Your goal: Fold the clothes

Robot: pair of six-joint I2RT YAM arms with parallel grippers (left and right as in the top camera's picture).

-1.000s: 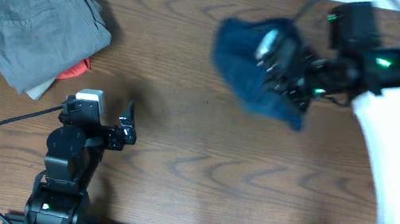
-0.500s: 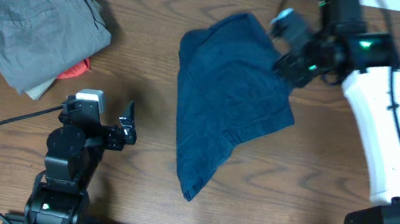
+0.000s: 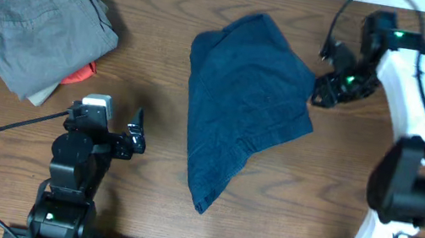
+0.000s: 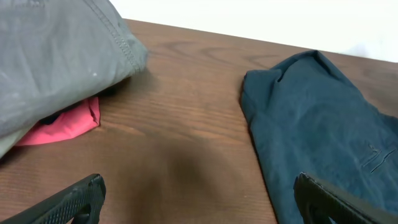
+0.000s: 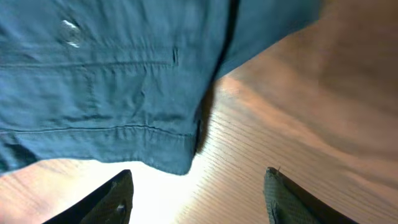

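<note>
Since the next fold depends on which edge I can reach, I first check how the navy shorts (image 3: pixel 241 98) lie. They are spread flat in the middle of the bench (image 3: pixel 334 215), with their long axis running from the far side towards the arm bases. The near end tapers to a narrow point on the left arm's side.

The right end effector (image 3: pixel 326 90) hangs just beside the wide far part of the cloth, at its right edge, so the garment lies to its left. On the right wrist camera its fingers (image 5: pixel 118 199) stand well apart with only bare wood between them and a stitched hem (image 5: pixel 124 134) just ahead. It holds nothing, and I see no contact with the cloth.

The left end effector (image 3: pixel 134 137) sits near the left edge but clearly apart from it, also spread wide and empty. I judge the right arm the nearer for taking an edge. The grey shorts (image 3: pixel 35 23) and orange garment (image 3: pixel 78 74) lie in one pile, far left.
</note>
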